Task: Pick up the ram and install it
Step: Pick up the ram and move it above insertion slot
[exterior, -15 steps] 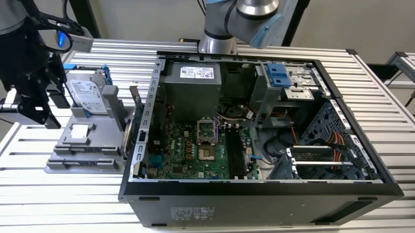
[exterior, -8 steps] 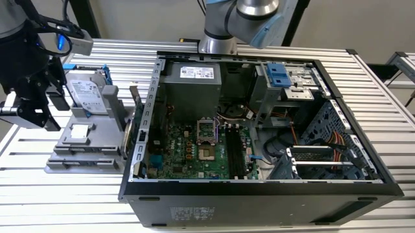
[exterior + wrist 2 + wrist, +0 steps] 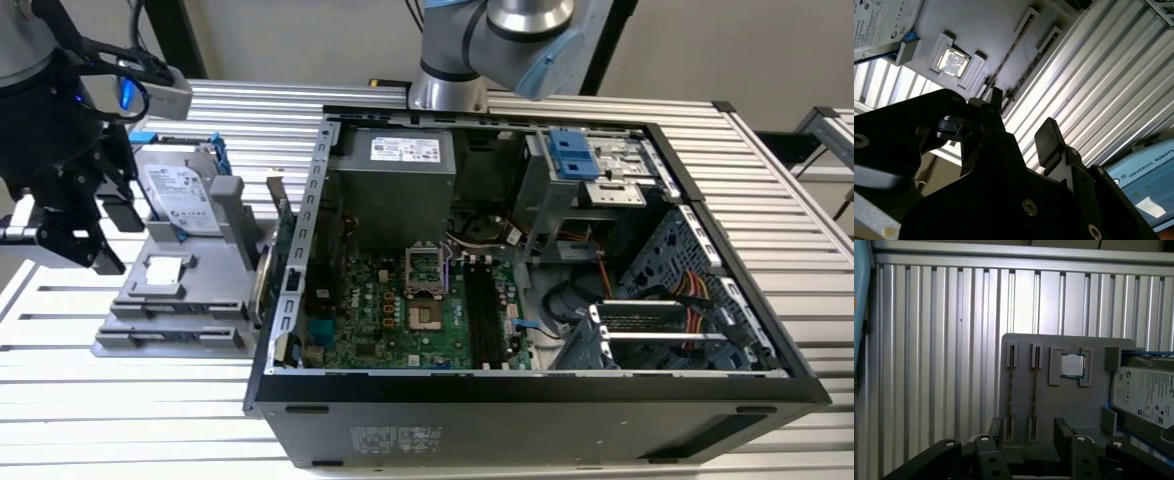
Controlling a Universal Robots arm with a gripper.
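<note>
Black fingers (image 3: 1063, 432) spread, thin ram (image 3: 1034, 390) perhaps edge-on, grey holder (image 3: 1074, 410)

My gripper (image 3: 1028, 424) is looking matt black; plastic or coated metal, can't tell. Table (image 3: 929, 365) is gleaming as ribbed bare metal. Holder tray (image 3: 1054, 405) is reading as smooth matt grey plastic. Hard drive (image 3: 1146, 390) is wearing a slightly glossy paper label. Processor (image 3: 1072, 365) lid is shining as bright metal. Case (image 3: 534, 420) is showing matt black.

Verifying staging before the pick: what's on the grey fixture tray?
On the grey tray, in the first wrist view: two ram sticks on edge in slots, a processor chip, a hard drive. The open gripper hides the tray's edge behind it.
</note>
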